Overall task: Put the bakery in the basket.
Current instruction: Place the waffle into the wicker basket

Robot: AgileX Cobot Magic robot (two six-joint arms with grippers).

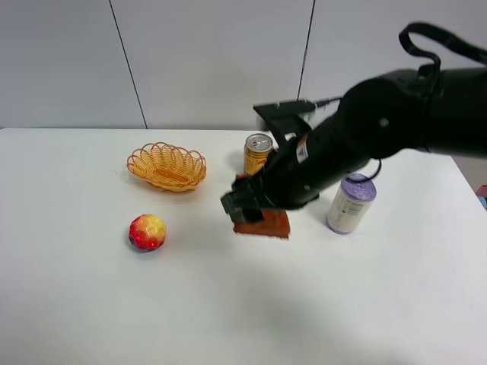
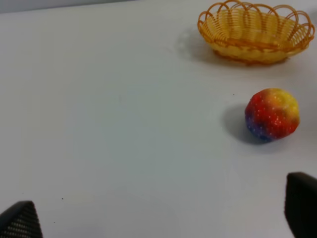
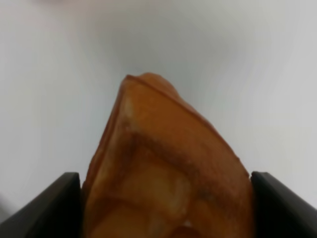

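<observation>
Right gripper (image 1: 243,207): reaches across the middle of the white table (image 1: 76,304), clamped on the waffle wedge (image 1: 266,225); the right wrist view shows a black finger (image 3: 47,208) pressed against each side of the wedge.
Waffle wedge: orange-brown, near the table's centre, just in front of the gold can (image 1: 257,153); only its lower edge shows below the gripper. It is lifted off the table.
Basket (image 1: 167,167): orange-yellow wicker with a looped rim, to the left of the can and well apart from the wedge; nothing in it.
Left gripper (image 2: 161,213): fingers spread wide, nothing between them, above bare table.
Red-yellow bumpy ball (image 1: 148,232): in front of the basket, on the left.
White jar with a purple lid: upright, right of the wedge, beside the right arm.
</observation>
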